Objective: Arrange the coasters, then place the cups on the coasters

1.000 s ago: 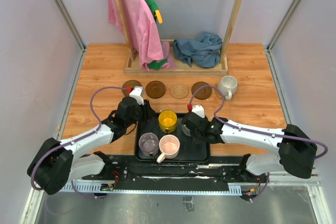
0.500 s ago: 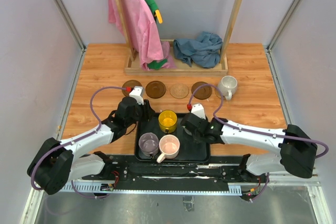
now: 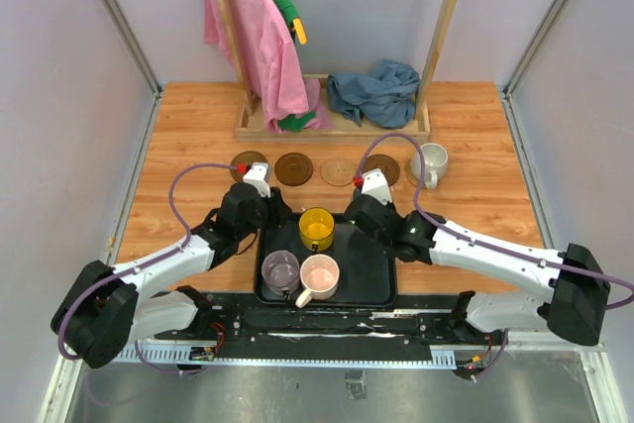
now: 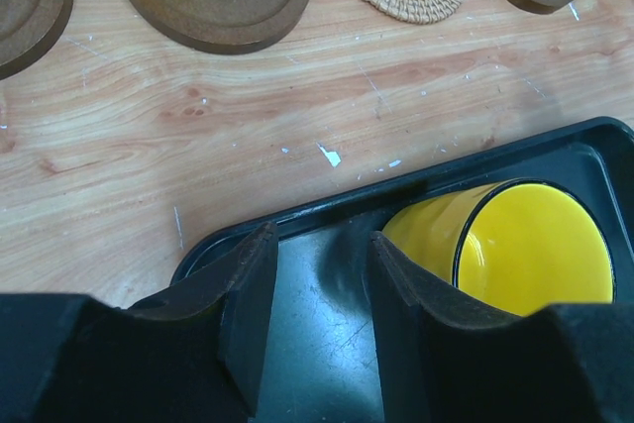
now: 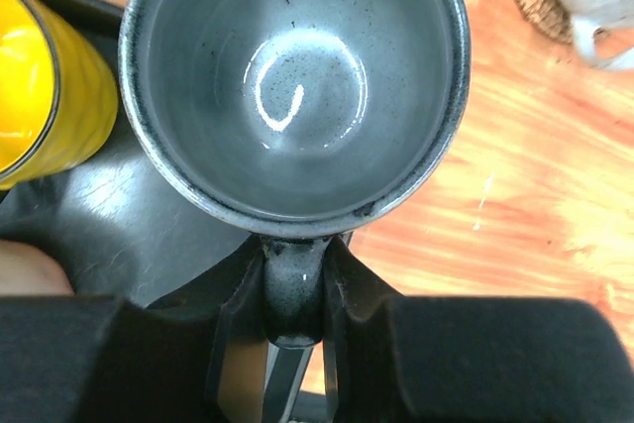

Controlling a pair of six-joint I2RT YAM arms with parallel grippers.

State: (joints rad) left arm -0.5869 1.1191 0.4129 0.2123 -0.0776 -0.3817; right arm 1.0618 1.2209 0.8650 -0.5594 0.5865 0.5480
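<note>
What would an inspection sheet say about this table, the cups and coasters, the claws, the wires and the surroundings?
Surface: wooden table, white flecks near the black tray.
Job's things: coasters in a row; white cup on the right-end woven one; yellow cup, purple cup, pink cup in the tray; grey cup at its edge.
Clutter: wooden rack, pink garment, blue cloth.
Grippers: left gripper open, empty; right gripper shut on the grey cup's handle.
Cables: purple cable looping over each arm.
Surroundings: pale walls, metal frame.
</note>
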